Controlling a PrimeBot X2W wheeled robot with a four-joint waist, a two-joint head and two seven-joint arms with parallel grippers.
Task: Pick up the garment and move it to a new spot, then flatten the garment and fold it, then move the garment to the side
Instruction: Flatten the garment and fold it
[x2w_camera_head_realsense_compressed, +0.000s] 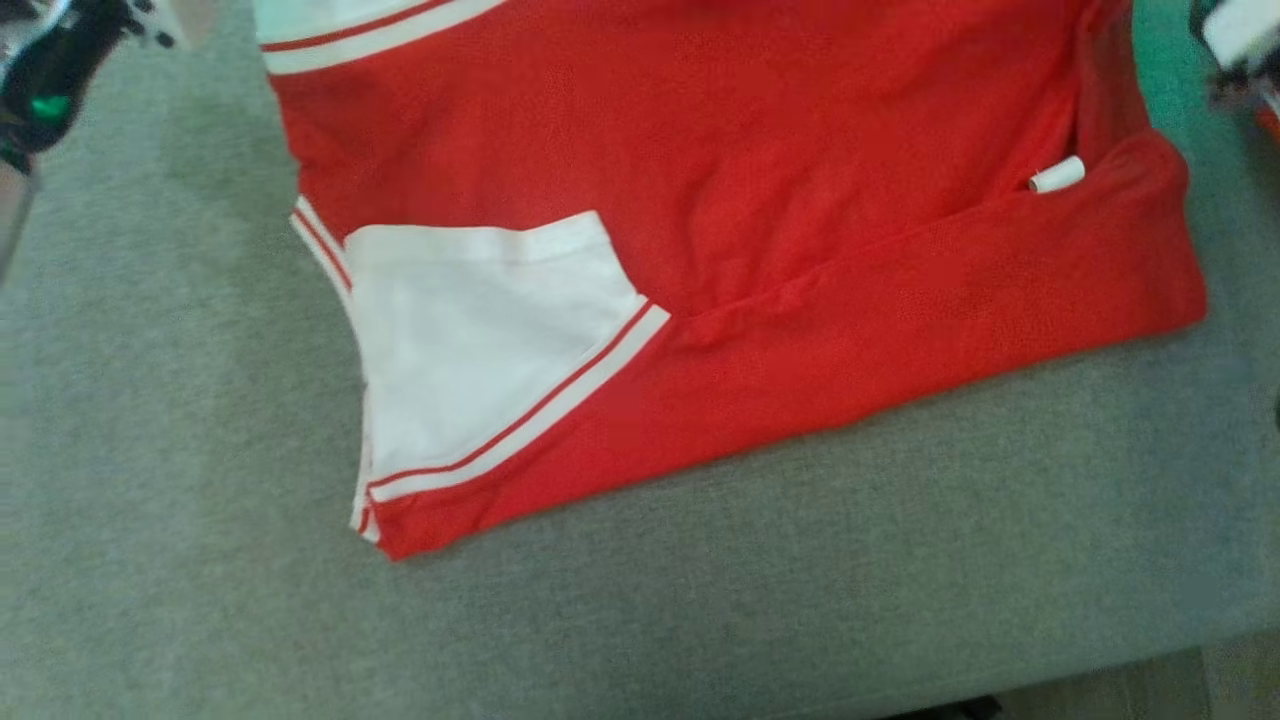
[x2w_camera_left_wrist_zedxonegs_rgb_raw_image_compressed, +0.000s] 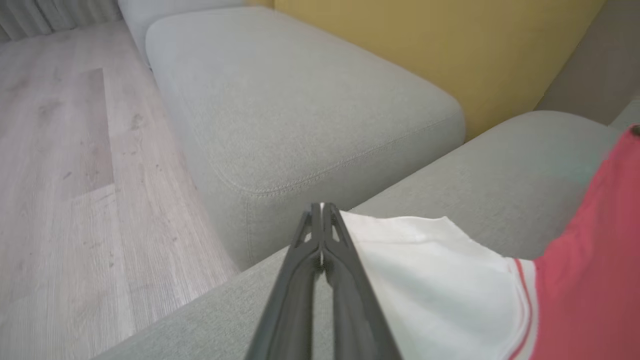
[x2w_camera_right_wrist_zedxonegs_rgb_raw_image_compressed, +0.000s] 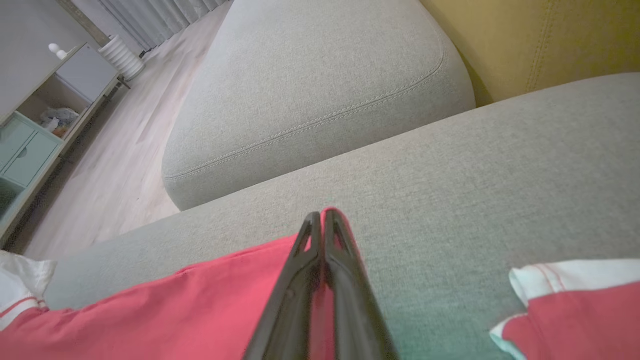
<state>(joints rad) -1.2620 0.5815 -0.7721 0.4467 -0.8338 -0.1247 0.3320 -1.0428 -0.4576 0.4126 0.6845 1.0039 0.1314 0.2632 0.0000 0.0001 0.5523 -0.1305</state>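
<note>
Nearest lies a bare stretch of the grey sofa seat (x2w_camera_head_realsense_compressed: 700, 620). On it, just beyond, the red garment (x2w_camera_head_realsense_compressed: 760, 200) is spread flat, reaching to the far edge of the head view. Its near side (x2w_camera_head_realsense_compressed: 900, 310) is folded over, and a white panel (x2w_camera_head_realsense_compressed: 470, 340) with a red-striped band lies at near left. A small white label sticks out of the crease at right. The left pincer (x2w_camera_left_wrist_zedxonegs_rgb_raw_image_compressed: 321, 207) is closed tight on a white corner of the garment at its left side. The right pincer (x2w_camera_right_wrist_zedxonegs_rgb_raw_image_compressed: 324, 215) is closed tight on a red edge. Farther off sit a second grey cushion (x2w_camera_left_wrist_zedxonegs_rgb_raw_image_compressed: 300, 100), a yellow backrest (x2w_camera_left_wrist_zedxonegs_rgb_raw_image_compressed: 425, 40) and a pale wooden floor (x2w_camera_left_wrist_zedxonegs_rgb_raw_image_compressed: 75, 175).
</note>
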